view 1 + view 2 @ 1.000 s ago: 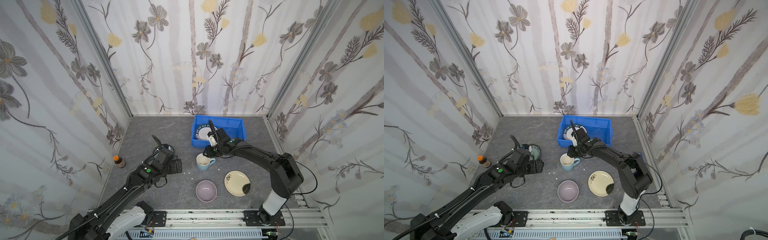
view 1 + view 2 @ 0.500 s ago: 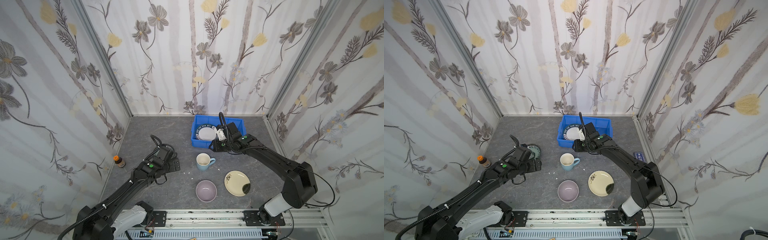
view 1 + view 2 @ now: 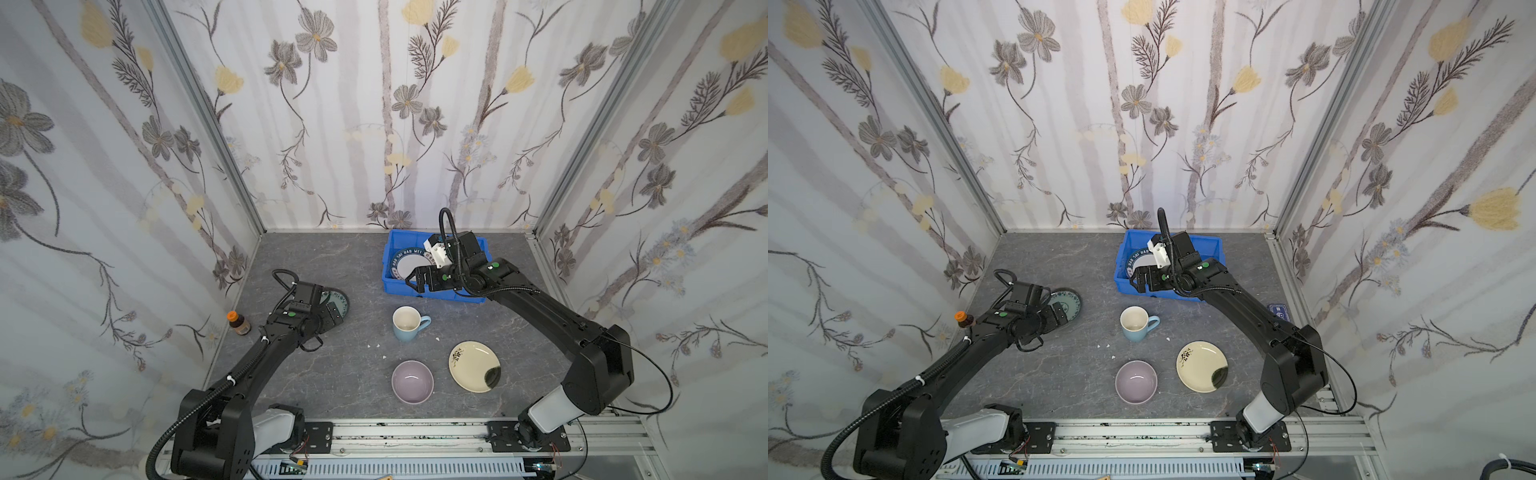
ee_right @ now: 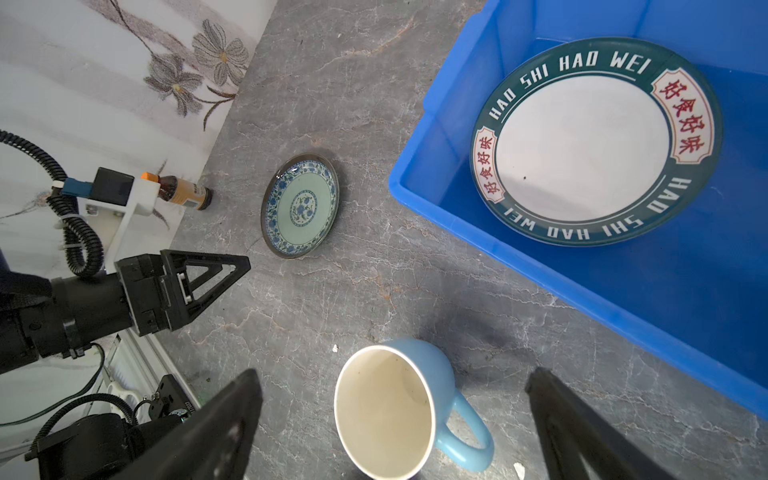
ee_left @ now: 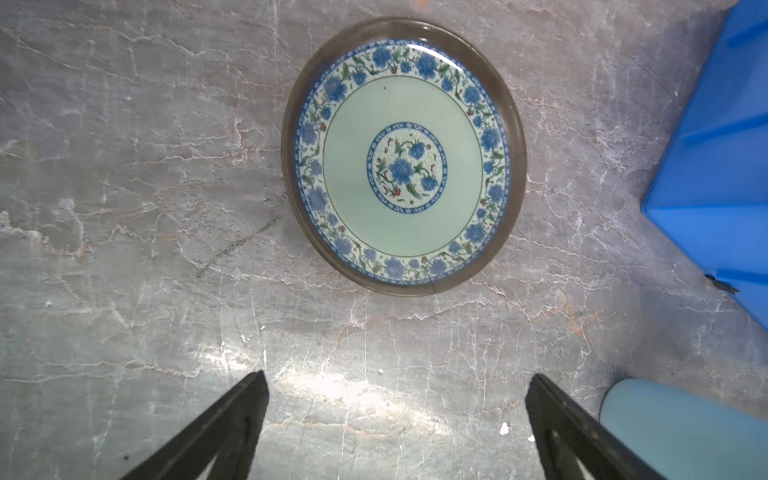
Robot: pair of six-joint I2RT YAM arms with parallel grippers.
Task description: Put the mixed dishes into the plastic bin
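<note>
Your right gripper (image 3: pixel 412 279) is spread wide and empty, with nothing between the jaws. It hangs over the front left corner of the blue bin (image 3: pixel 395 291). That arm rises from the front rail, bends at the elbow and runs its forearm back and left, with the wrist above the bin's front wall. Inside the bin, in its left half, a green-rimmed lettered plate (image 4: pixel 594 141) lies face up. Below the open jaws the light-blue mug (image 3: pixel 409 324) stands upright on the table, clear of the fingers (image 4: pixel 232 419). Your left gripper (image 5: pixel 399 376) is wide open too and holds nothing. It is held well above bare table just short of the teal-patterned plate (image 5: pixel 403 158), with a gap between the tips and the rim. The left arm stretches diagonally from its front base towards the middle. The lilac bowl (image 3: pixel 412 381) and cream plate (image 3: pixel 473 365) sit side by side near the front, apart from both grippers. The brown bottle (image 3: pixel 237 323) stands by the left wall.
</note>
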